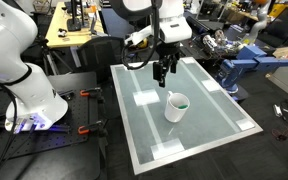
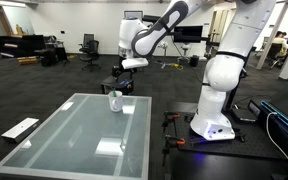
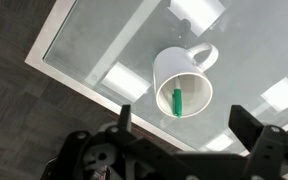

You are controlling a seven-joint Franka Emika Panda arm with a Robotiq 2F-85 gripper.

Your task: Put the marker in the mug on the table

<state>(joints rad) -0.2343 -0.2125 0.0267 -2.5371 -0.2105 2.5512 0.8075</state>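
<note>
1. One white robot arm (image 1: pixel 169 25) holds its black end effector (image 1: pixel 162 72) above a square bench with a pale frosted glass-like top and white rim (image 1: pixel 212 112).
2. End effector, wrist view (image 3: pixel 183 115): jaws spread wide, nothing gripped, nothing touched.
3. Small plain white cylindrical mug with a side handle (image 3: pixel 184 72) stands upright on the bench, mouth up, among white taped rectangles (image 3: pixel 124 82).
4. Slim green marker (image 3: pixel 176 101) is inside the mug, leaning on the inner wall. Its green also shows at the mouth in an exterior view (image 1: pixel 181 101).
5. End effector is clear of the mug (image 1: pixel 174 108), higher up and apart from it.
6. In an exterior view the mug (image 2: pixel 115 102) sits towards the far bench edge, with the end effector (image 2: pixel 118 87) just above. The marker shows as a bit of green at the mug's mouth there.
</note>
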